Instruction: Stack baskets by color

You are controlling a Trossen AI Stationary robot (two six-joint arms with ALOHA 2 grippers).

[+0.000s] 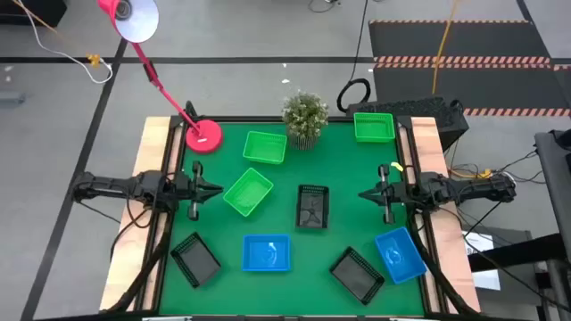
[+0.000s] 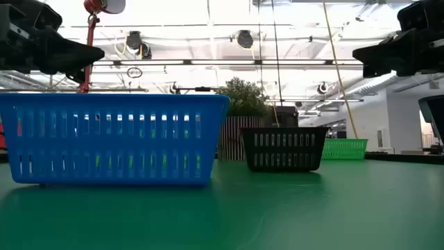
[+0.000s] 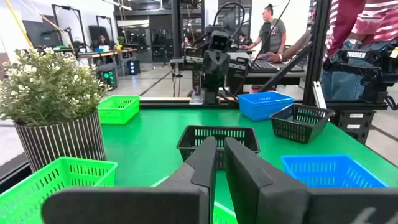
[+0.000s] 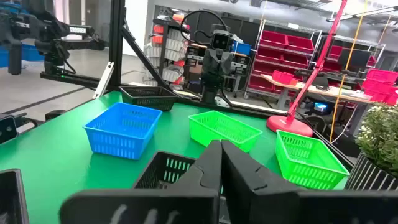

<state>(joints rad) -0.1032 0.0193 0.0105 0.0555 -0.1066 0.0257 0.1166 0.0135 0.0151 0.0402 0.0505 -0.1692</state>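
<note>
Eight baskets stand bottom-down on the green table. Three are green: far left of centre point(image 1: 265, 147), mid-left point(image 1: 248, 193) and in the far right corner point(image 1: 374, 127). Three are black: at the centre point(image 1: 311, 207), near left point(image 1: 195, 259) and near right point(image 1: 357, 273). Two are blue: near centre point(image 1: 266, 253) and near right point(image 1: 400, 253). My left gripper point(image 1: 217, 189) hovers at the left edge, level, shut on nothing, pointing at the mid-left green basket. My right gripper point(image 1: 362, 193) hovers at the right edge, level, shut on nothing, pointing at the centre black basket point(image 4: 168, 171).
A red lamp base point(image 1: 203, 135) stands at the far left and a potted plant point(image 1: 304, 116) at the far middle. Wooden rails point(image 1: 152, 178) run along both table sides. People stand beyond the table's right side point(image 3: 367, 37). Bare green mat lies between the baskets.
</note>
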